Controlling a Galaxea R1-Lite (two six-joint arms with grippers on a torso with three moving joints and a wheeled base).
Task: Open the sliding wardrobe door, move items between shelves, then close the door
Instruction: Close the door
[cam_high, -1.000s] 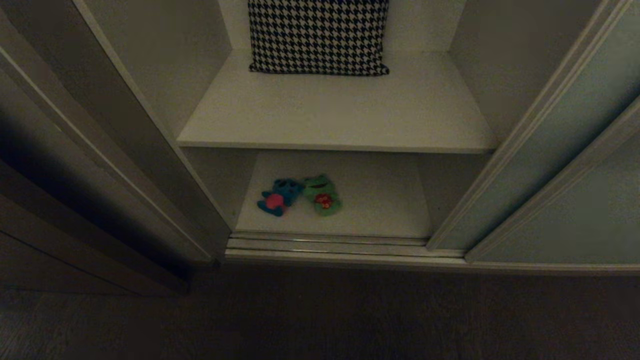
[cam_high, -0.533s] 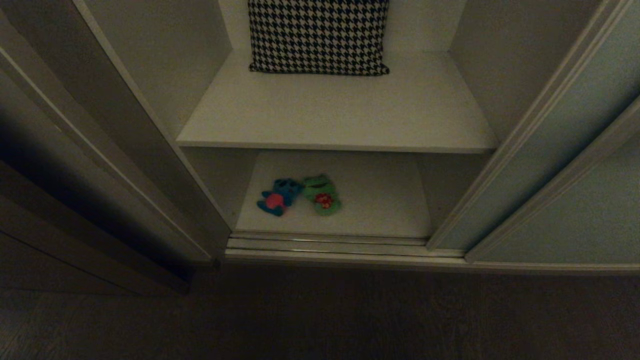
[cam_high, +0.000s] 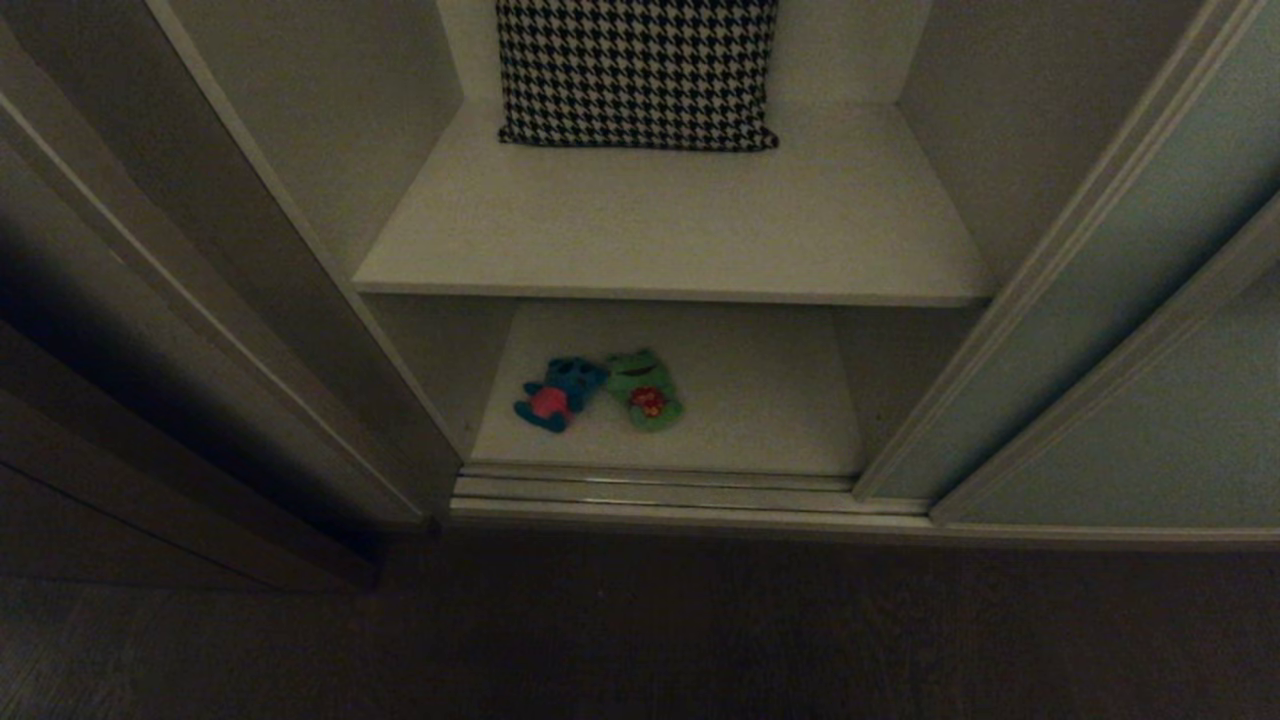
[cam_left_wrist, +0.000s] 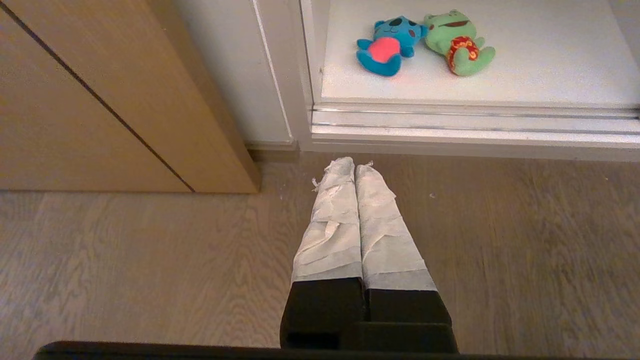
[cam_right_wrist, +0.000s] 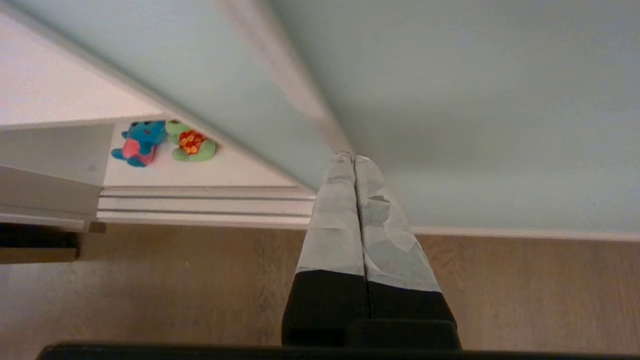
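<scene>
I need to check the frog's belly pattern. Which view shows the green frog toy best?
The left wrist view: the green frog toy is nearest and well lit. The head view shows it small and dim; the right wrist view, small beside the door.

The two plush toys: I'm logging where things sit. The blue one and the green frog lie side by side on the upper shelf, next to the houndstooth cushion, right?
Not quite. The blue toy and green frog lie side by side on the lower shelf. Only the houndstooth cushion sits on the upper shelf, as the head view shows.

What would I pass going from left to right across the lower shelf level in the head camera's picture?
Dark brown side panel → blue plush toy → green frog → bare white shelf → sliding wardrobe door.
</scene>
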